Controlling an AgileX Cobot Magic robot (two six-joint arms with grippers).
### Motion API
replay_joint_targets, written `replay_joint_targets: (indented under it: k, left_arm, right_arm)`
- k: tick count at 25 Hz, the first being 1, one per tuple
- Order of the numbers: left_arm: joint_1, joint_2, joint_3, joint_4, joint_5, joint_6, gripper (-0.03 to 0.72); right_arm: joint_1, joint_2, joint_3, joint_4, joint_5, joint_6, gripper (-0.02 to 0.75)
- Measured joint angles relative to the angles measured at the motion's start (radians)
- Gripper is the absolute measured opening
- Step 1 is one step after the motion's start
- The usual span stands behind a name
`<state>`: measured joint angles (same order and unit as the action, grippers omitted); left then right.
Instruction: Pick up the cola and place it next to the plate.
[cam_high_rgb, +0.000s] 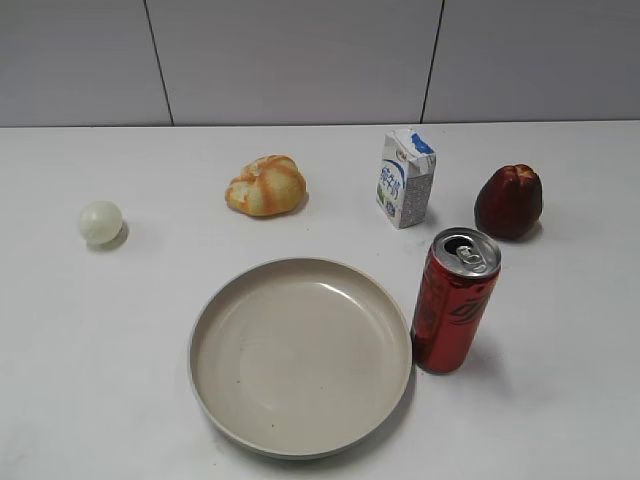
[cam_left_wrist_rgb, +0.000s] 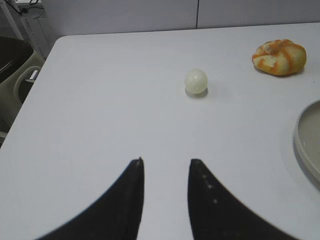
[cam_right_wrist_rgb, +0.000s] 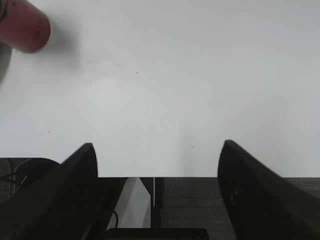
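Note:
The cola (cam_high_rgb: 455, 300), a tall red can with a silver top, stands upright just right of the plate (cam_high_rgb: 300, 355), a large round beige dish at the front middle. The can's base shows at the top left of the right wrist view (cam_right_wrist_rgb: 22, 25). The plate's rim shows at the right edge of the left wrist view (cam_left_wrist_rgb: 306, 140). My right gripper (cam_right_wrist_rgb: 157, 150) is open and empty over the table's front edge, well away from the can. My left gripper (cam_left_wrist_rgb: 165, 162) is open and empty over bare table. Neither gripper shows in the exterior view.
A bread roll (cam_high_rgb: 266, 186), a white-and-blue milk carton (cam_high_rgb: 405, 178) and a dark red fruit (cam_high_rgb: 509, 201) stand behind the plate. A pale ball (cam_high_rgb: 101, 222) lies at the left, also in the left wrist view (cam_left_wrist_rgb: 195, 80). The table's front edge (cam_right_wrist_rgb: 150, 176) is near the right gripper.

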<state>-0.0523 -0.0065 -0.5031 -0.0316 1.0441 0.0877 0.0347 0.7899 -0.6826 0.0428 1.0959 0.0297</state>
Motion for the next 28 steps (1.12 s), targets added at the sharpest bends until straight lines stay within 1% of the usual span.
replay_joint_targets:
  k: [4,7,17,28]
  left_arm:
    - [0.000,0.000,0.000,0.000,0.000,0.000,0.237]
    - [0.000,0.000,0.000,0.000,0.000,0.000,0.237]
    - [0.000,0.000,0.000,0.000,0.000,0.000,0.237]
    - [0.000,0.000,0.000,0.000,0.000,0.000,0.237]
  right_arm:
    - [0.000,-0.145,0.124,0.000,-0.044,0.000,0.594]
    - [0.000,-0.239,0.182,-0.001,-0.044,0.000,0.594]
    - [0.000,-0.531,0.185,0.000,-0.046,0.000,0.594]
    - [0.000,-0.778,0.189,0.000,-0.047,0.000,0.594]
